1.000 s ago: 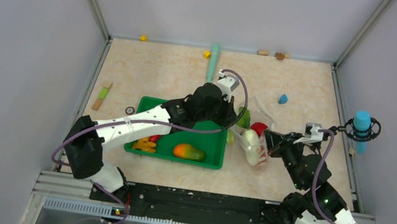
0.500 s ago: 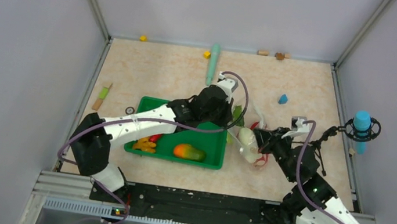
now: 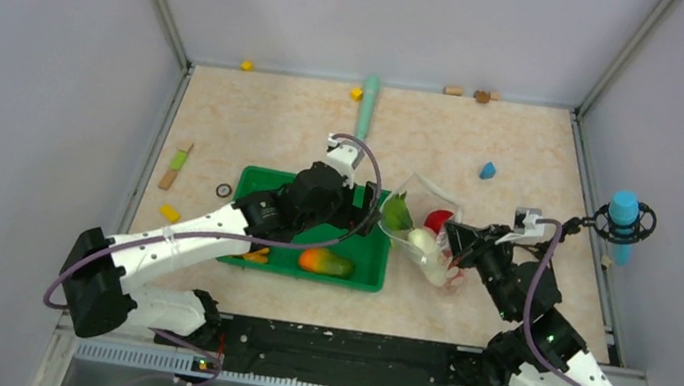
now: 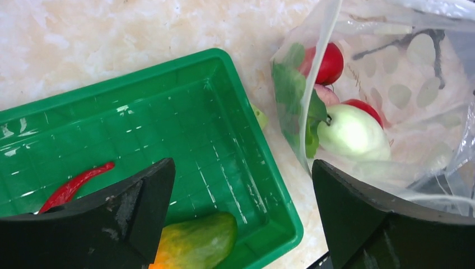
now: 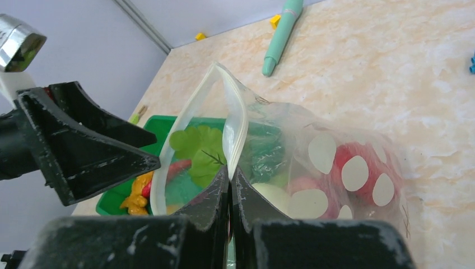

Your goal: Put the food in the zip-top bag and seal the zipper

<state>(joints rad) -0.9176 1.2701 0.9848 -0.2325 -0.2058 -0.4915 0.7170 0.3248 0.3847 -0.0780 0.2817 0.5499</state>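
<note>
The dotted zip-top bag (image 3: 434,228) lies right of the green tray (image 3: 253,184), its mouth facing the tray. My right gripper (image 5: 229,170) is shut on the bag's mouth edge by the zipper (image 5: 237,115) and holds it up. Inside the bag are a green leaf (image 4: 291,85), two red tomatoes (image 4: 329,63), and a white radish (image 4: 353,134). My left gripper (image 4: 241,168) hangs open and empty over the tray's right end, just short of the bag mouth. The mango (image 4: 196,244), the red chili (image 4: 77,182) and the yellow-orange bunch (image 5: 134,197) lie in the tray.
A long teal stick (image 3: 368,104) lies at the back. A blue block (image 3: 488,170), yellow blocks (image 3: 247,66) and wooden bits (image 3: 453,91) are scattered about. A small stick (image 3: 177,166) and a black ring (image 3: 223,191) lie left of the tray. Walls close three sides.
My left gripper opened, let go of the green leaf at the bag mouth, and drew back left over the tray. The right gripper kept its hold on the bag edge.
</note>
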